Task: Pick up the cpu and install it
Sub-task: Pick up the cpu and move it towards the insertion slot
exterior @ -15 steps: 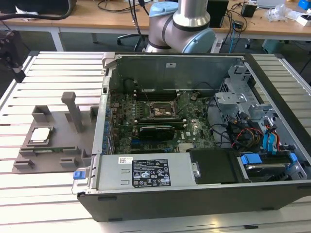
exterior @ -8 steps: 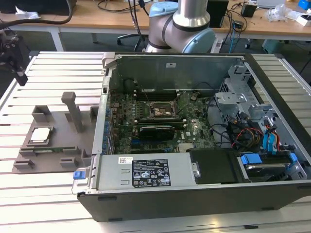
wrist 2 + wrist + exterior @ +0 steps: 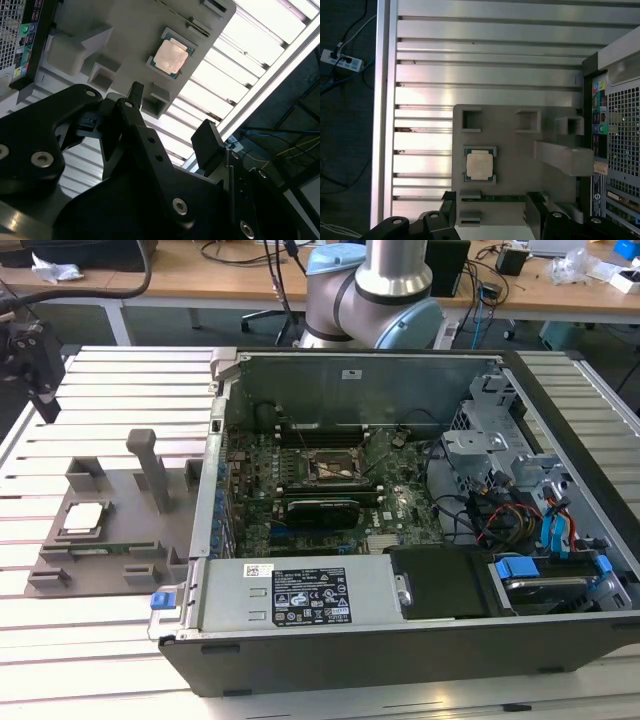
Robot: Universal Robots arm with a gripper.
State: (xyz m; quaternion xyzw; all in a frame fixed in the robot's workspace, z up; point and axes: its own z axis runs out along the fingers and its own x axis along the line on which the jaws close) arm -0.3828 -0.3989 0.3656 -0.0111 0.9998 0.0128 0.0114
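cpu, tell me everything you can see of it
The cpu is a small flat square chip with a silvery metal top and a thin rim showing round it. It lies flat, top up, seated in a square recess of the grey fixture block, on the slatted table beside the open computer case. Only the fixture touches it; the open hand is apart from it, holding nothing.
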